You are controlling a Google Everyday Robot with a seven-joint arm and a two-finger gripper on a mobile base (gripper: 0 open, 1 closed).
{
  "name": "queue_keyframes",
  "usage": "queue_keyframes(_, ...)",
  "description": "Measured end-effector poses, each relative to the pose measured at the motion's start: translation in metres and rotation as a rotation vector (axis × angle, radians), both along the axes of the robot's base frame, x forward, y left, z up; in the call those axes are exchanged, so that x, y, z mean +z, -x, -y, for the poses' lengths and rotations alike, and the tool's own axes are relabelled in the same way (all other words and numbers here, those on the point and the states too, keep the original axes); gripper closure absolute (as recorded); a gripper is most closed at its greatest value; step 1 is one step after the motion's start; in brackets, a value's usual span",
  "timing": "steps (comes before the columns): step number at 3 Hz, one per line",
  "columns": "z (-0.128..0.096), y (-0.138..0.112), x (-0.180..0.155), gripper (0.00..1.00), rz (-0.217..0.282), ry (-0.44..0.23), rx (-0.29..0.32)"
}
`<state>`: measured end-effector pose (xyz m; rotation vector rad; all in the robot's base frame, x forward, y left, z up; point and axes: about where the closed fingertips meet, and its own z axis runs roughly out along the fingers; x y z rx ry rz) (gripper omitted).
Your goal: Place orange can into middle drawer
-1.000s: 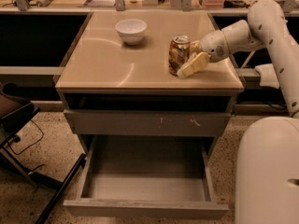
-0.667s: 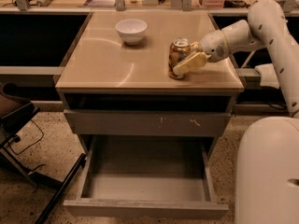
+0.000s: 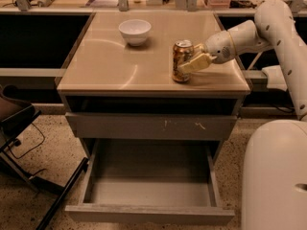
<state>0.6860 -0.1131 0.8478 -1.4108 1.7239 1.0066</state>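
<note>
The orange can stands upright on the tan counter top, right of its middle and near the front edge. My gripper reaches in from the right on the white arm and sits against the can's right and front side, at the height of its lower half. The middle drawer is pulled out below the counter. It is a deep grey box with nothing in it, straight below and in front of the can.
A white bowl sits at the back of the counter, left of the can. A shallower grey drawer front with pale scratches is closed above the open drawer. A dark chair frame stands at the left. My white base fills the lower right.
My gripper has moved a little to the left, further across the front of the can. The can has moved a little toward the front edge; the bowl and drawer have not moved.
</note>
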Motion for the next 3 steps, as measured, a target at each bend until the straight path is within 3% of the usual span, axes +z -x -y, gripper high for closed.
queue_keyframes(1,-0.001,0.003,0.005,1.00,-0.007,0.008,0.032)
queue_keyframes(2,0.023,0.033,0.024,1.00,0.020,0.029,0.090)
queue_keyframes(3,0.070,0.076,0.043,1.00,0.085,0.041,0.086)
